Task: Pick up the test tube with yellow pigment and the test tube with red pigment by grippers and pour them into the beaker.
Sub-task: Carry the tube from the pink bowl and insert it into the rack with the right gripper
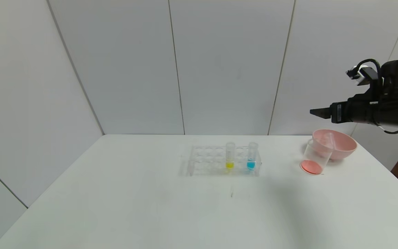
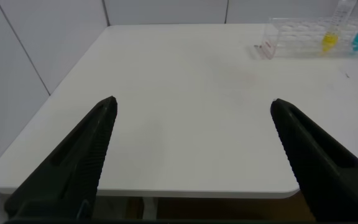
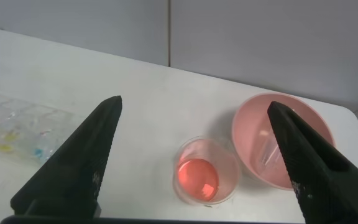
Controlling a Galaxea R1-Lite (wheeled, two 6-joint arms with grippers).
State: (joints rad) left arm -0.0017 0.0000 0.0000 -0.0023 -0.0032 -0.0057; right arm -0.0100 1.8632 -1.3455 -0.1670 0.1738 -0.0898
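Nearest the camera the white table (image 1: 116, 207) takes up the bottom half of the head frame. Left claw (image 2: 191, 155) is not in the head view; its own wrist view shows both fingers spread wide with nothing between them, hanging off the near table edge.

Mid-frame centre: clear rack (image 1: 219, 160) holds the test tube with yellow pigment (image 1: 230, 155), upright, long axis vertical, rim up. Blue-tipped tube (image 1: 252, 155) stands just beside it on the frame-right side. In the left wrist view the yellow tube (image 2: 332, 34) is up in the top right corner, well apart from that claw.

Right of centre: beaker (image 1: 314, 157) with orange-red liquid in its base, touching or just beside the pink bowl (image 1: 337, 143). A clear empty tube lies tilted inside the bowl, probably the test tube with red pigment (image 1: 330, 140), so red looks already poured.

Highest: right claw (image 1: 318, 111) at right edge mid-height, well above the bowl, tips pointing frame-left. Right wrist view shows it wide open and empty, beaker (image 3: 207, 174) and bowl (image 3: 281, 146) below.

Key relation: yellow tube is left of and below the right claw, well apart. Which arm is nearer, cannot tell for sure; right claw looks nearer. Next grasp likely needs a side approach across the upright tube, clearing the blue one.
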